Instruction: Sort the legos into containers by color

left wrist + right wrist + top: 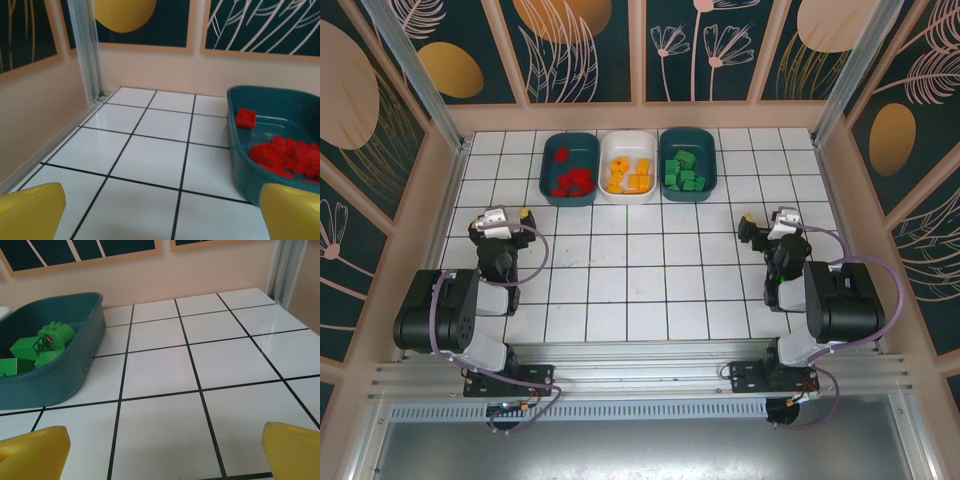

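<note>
Three containers stand side by side at the back of the white tiled table. The left teal tray [549, 170] holds red legos [573, 180], the white tray [629, 136] holds yellow-orange legos [628, 177], and the right teal tray [712, 166] holds green legos [684, 172]. My left gripper [502, 214] is raised above the table at the left, open, nothing between its yellow fingers [30, 212]; its wrist view has the red legos [285, 157] in their tray [245, 167] ahead to the right. My right gripper [767, 218] is open and empty at the right, the green legos [45, 342] in their tray [55, 385] ahead to the left.
Peach walls with dark floral panels enclose the table on three sides. Aluminium posts stand at the back corners [87, 50] [282, 265]. A metal rail [640, 385] carrying both arm bases runs along the near edge. Bare white tiles lie between the grippers and the trays.
</note>
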